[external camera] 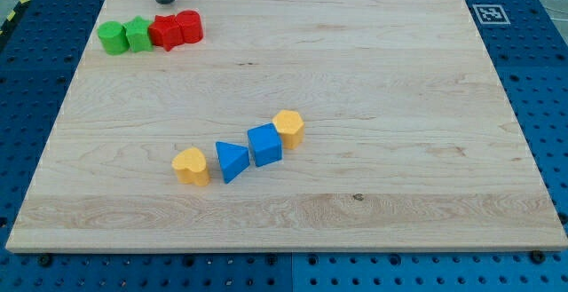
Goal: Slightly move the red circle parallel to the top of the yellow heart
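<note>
The red circle [189, 26] stands at the view's top left, at the right end of a row of touching blocks. To its left are a red star [164, 33], a green block of unclear shape [138, 35] and a green circle [112, 37]. My tip [164, 2] is at the board's top edge, just above the red star and up-left of the red circle, not touching it. The yellow heart [191, 165] lies lower down, left of the board's centre.
A blue triangle [232, 161], a blue cube [264, 145] and a yellow hexagon [288, 128] run in a diagonal line up-right from the heart. A black-and-white marker [490, 13] sits at the board's top right corner. A blue perforated table [550, 106] surrounds the wooden board [399, 194].
</note>
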